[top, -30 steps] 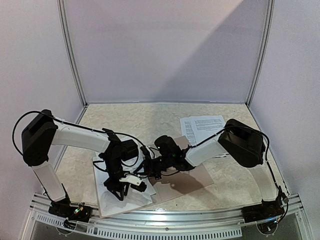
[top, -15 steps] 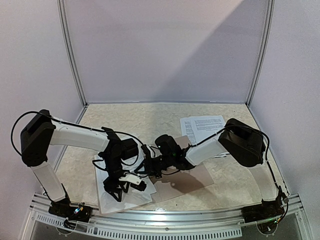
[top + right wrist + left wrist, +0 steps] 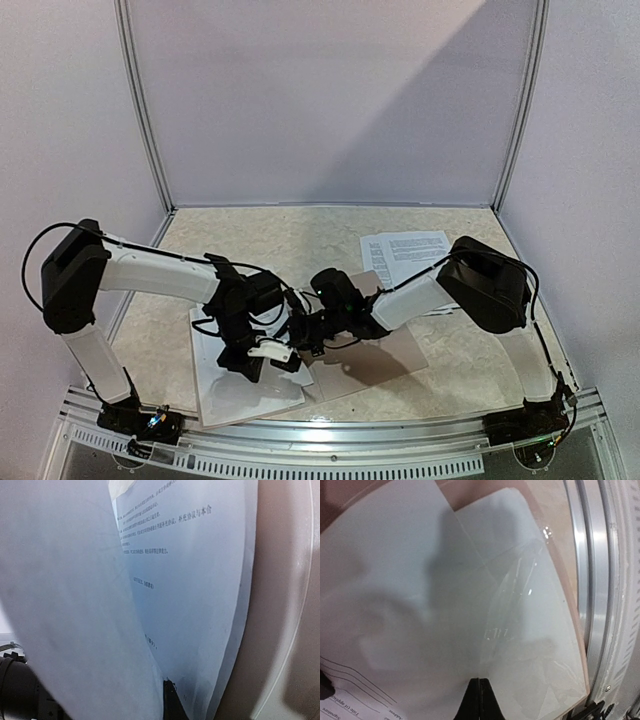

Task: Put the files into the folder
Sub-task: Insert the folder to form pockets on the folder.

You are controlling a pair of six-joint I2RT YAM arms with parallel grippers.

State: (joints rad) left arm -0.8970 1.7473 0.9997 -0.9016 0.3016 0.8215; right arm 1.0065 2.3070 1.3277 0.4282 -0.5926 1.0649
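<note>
The taupe folder (image 3: 385, 362) lies open near the table's front, and its brown surface also shows in the left wrist view (image 3: 559, 535) and the right wrist view (image 3: 280, 610). A stack of white files (image 3: 235, 395) lies on its left half. My left gripper (image 3: 262, 356) is low over the stack, jaws shut on the edge of a glossy plastic-sleeved sheet (image 3: 530, 645). My right gripper (image 3: 300, 334) is close beside it, shut on a printed paper sheet (image 3: 190, 555) that curls up around its fingers and hides most of them.
Another printed sheet (image 3: 402, 250) lies on the marbled table at the back right. The aluminium rail (image 3: 350, 436) runs along the front edge, close to the folder's edge in the left wrist view (image 3: 594, 580). White walls enclose the table.
My left gripper has moved slightly back and to the right over the stack, closer to the right gripper. The right gripper has barely moved.
</note>
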